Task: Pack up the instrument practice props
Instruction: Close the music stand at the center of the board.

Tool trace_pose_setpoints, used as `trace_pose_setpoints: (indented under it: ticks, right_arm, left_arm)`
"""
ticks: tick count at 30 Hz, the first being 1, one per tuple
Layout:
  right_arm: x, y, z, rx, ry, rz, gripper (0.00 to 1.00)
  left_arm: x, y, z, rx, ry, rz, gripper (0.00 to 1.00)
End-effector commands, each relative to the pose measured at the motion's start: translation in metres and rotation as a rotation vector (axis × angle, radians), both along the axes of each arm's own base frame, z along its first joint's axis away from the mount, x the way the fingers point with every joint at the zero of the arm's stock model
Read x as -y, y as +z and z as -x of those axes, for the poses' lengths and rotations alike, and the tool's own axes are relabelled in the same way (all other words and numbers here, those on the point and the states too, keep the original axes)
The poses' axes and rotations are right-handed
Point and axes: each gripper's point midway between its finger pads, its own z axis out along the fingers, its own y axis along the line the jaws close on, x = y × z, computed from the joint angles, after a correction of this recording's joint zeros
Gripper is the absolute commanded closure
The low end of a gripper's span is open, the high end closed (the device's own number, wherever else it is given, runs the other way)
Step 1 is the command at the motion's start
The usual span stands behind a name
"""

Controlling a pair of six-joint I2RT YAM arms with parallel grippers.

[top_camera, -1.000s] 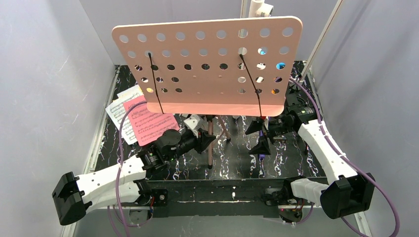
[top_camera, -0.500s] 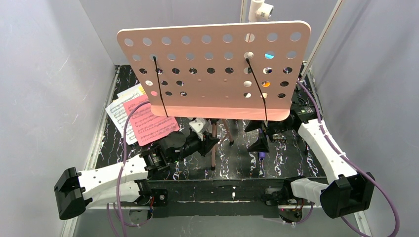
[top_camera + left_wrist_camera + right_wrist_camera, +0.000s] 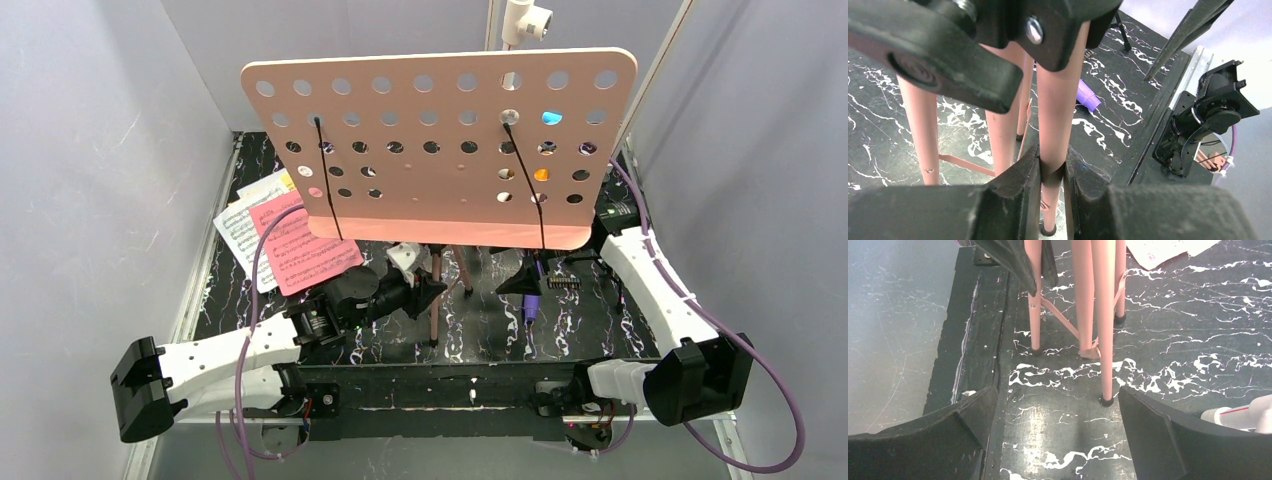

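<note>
The pink perforated sheet-music holder (image 3: 440, 140) stands upright mid-table on its pink tripod legs (image 3: 436, 300). My left gripper (image 3: 425, 292) is shut on one leg, which the left wrist view shows pinched between my jaws (image 3: 1052, 167). My right gripper (image 3: 522, 270) is open and empty just right of the legs, partly hidden under the holder. In the right wrist view it (image 3: 1053, 440) faces the legs (image 3: 1103, 315) without touching them. The purple microphone (image 3: 530, 300) lies below the right gripper. Printed music pages (image 3: 240, 225) and a pink sheet (image 3: 305, 250) lie at the left.
A white pipe frame (image 3: 525, 20) rises behind the holder. A whitish part is mounted on the left gripper. Grey walls close in on the left, back and right. The table's near edge rail (image 3: 470, 385) runs between the arm bases.
The holder has shifted right, carried by my left gripper on its leg. My right arm has moved slightly up and away from me, and its gripper sits further under the holder.
</note>
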Motion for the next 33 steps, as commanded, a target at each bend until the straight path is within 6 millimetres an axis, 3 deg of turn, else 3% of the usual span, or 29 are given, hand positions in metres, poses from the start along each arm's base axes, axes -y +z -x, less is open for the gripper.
trace_pose_setpoints:
  ticks: [1, 8, 15, 21, 23, 27, 30, 31, 32, 33]
  right_arm:
    - [-0.007, 0.021, -0.004, 0.073, 0.043, -0.072, 0.0]
    - [-0.01, 0.014, -0.017, 0.087, 0.023, -0.057, 0.0]
    - [-0.01, 0.009, -0.015, 0.076, 0.005, -0.063, 0.0]
    - [-0.014, 0.017, -0.013, 0.049, 0.016, -0.104, 0.0]
    - [-0.018, 0.016, -0.011, 0.015, 0.035, -0.133, 0.0]
    - [-0.023, 0.012, -0.002, -0.021, 0.06, -0.148, 0.15]
    - [-0.028, 0.003, 0.001, -0.048, 0.061, -0.139, 0.37]
    - [-0.028, 0.002, 0.001, -0.047, 0.059, -0.139, 0.52]
    - [-0.029, 0.005, 0.0, -0.036, 0.06, -0.144, 0.79]
    - [-0.029, 0.006, -0.001, -0.033, 0.059, -0.143, 0.85]
  left_arm:
    - [0.025, 0.081, 0.013, 0.058, -0.092, 0.217, 1.0]
    - [0.041, 0.096, 0.008, 0.075, -0.108, 0.224, 1.0]
    - [0.056, 0.102, 0.017, 0.065, -0.175, 0.251, 1.0]
    - [0.06, 0.098, 0.023, 0.046, -0.2, 0.264, 1.0]
    - [0.071, 0.1, 0.026, 0.041, -0.218, 0.28, 1.0]
    - [0.084, 0.1, 0.026, 0.034, -0.232, 0.291, 1.0]
    - [0.084, 0.101, 0.026, 0.032, -0.226, 0.302, 1.0]
    - [0.084, 0.102, 0.026, 0.033, -0.222, 0.305, 1.0]
    - [0.082, 0.1, 0.027, 0.026, -0.218, 0.308, 1.0]
    - [0.081, 0.098, 0.027, 0.022, -0.216, 0.308, 1.0]
